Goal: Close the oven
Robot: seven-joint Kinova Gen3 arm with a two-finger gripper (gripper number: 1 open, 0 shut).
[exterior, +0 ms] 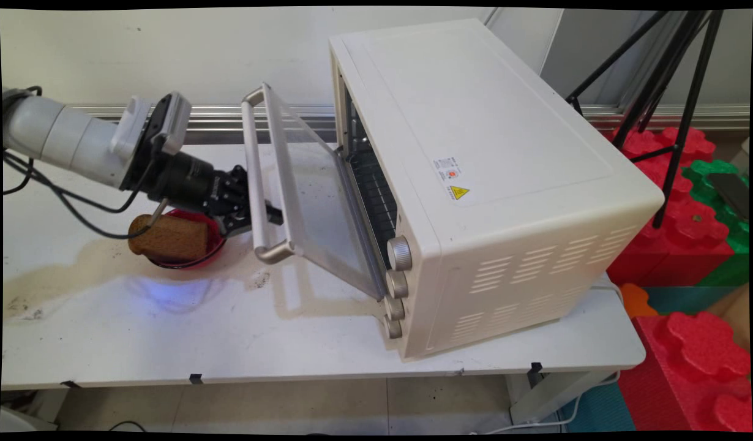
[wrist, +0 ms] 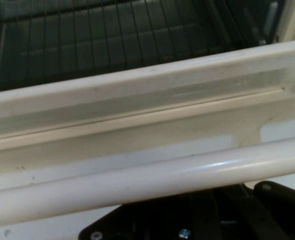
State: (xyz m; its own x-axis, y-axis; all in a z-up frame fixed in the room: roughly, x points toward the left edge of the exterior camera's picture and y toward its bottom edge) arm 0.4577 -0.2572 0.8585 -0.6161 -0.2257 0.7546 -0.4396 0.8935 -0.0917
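Note:
A cream toaster oven [exterior: 474,153] stands on the white table [exterior: 229,343], its glass door [exterior: 315,202] hanging half open toward the left. My gripper [exterior: 261,211] is at the door's pale bar handle [exterior: 254,159], reaching past its lower half. In the hand view the handle [wrist: 152,182] crosses the whole picture just above the gripper's black linkage [wrist: 202,217], with the door's edge [wrist: 137,100] and the dark wire rack [wrist: 112,35] beyond it. Just below the arm's wrist, a brown slice of bread [exterior: 168,237] lies in a red bowl [exterior: 193,260].
Several knobs [exterior: 397,283] run down the oven's front right side. A black tripod [exterior: 676,92] and red and green foam blocks [exterior: 689,233] stand beyond the table's right end. Brown stains [exterior: 64,275] mark the table on the left. Black cables [exterior: 76,208] hang from the arm.

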